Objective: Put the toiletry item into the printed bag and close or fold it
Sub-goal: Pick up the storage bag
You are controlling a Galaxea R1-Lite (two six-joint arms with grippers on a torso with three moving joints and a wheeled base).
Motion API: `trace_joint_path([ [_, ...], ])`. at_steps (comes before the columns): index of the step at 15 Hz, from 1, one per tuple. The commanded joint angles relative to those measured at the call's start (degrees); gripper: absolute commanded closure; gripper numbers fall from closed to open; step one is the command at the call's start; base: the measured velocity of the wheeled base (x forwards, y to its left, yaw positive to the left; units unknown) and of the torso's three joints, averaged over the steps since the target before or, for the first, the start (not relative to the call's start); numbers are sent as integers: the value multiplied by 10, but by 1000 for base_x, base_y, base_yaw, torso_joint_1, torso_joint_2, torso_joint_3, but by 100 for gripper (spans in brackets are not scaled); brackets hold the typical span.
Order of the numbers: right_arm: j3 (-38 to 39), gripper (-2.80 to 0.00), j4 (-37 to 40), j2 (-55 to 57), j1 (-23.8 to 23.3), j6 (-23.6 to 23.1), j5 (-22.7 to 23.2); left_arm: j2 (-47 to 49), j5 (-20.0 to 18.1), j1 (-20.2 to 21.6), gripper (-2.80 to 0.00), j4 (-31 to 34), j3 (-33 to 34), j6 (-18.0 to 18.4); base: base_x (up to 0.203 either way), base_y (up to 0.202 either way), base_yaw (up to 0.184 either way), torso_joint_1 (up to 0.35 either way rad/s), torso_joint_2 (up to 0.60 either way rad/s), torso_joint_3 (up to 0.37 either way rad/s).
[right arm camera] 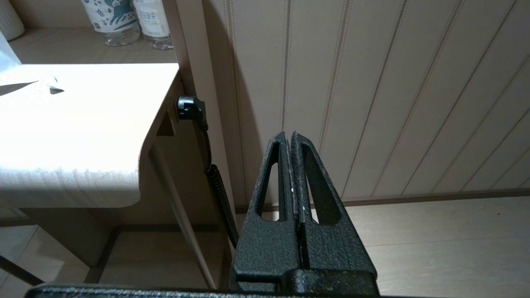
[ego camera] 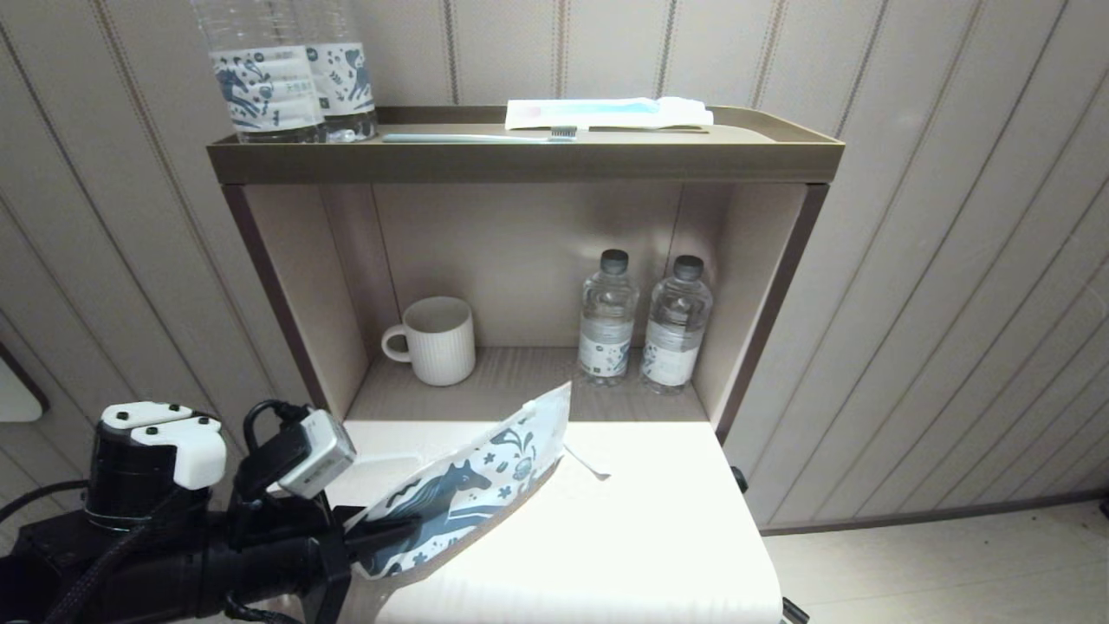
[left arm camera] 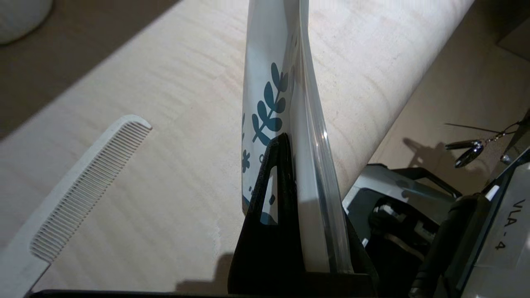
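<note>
So far: we have only the first part in hand, the bag is gripped and the comb is not yet in it.
Left gripper: our left gripper (ego camera: 381,533), lower left of the head view, is clamped on one end of the printed bag (ego camera: 472,485); in the left wrist view a black finger (left arm camera: 277,182) presses flat against the bag's printed side.
Bag: we hold it tilted, its far end raised toward the middle of the head view, over the pale table (ego camera: 658,537); from the wrist view it stands edge-on and we cannot tell whether its mouth is open.
Comb: the white comb (left arm camera: 83,190) lies flat on the table at the lower left of the left wrist view, apart from the bag, untouched.
Right gripper: our right gripper (right arm camera: 292,138) hangs beside the table, off its edge, fingers pressed together on nothing, facing the striped wall.
Done: bag grasped and lifted at one end.
Left to do: we judge that picking up the comb, sliding it in, and folding or closing the bag all remain.
</note>
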Motion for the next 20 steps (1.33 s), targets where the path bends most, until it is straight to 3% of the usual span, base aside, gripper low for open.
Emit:
trace_joint_path([
  [1,0,0,0,0,0,0,1,-68,1,5,0,9,3,-1,0,0,0,0,0,0],
  [6,0,0,0,0,0,0,0,-215,2,52,0,217,-12,-7,0,0,0,0,0,0],
  [9,0,0,0,0,0,-2,0,-276,2,77,0,279,-15,-53,0,0,0,0,0,0],
  [12,0,0,5,0,1,-4,2,-308,-10,79,0,353,-42,-63,0,0,0,0,0,0],
  [13,0,0,8,0,1,-4,2,-313,-31,79,0,380,-55,-64,0,0,0,0,0,0],
  [15,0,0,22,1,1,-4,3,-321,-65,79,0,401,-66,-65,0,0,0,0,0,0],
  [20,-13,0,62,3,1,-16,6,-318,-73,79,0,402,-68,-59,0,0,0,0,0,0],
])
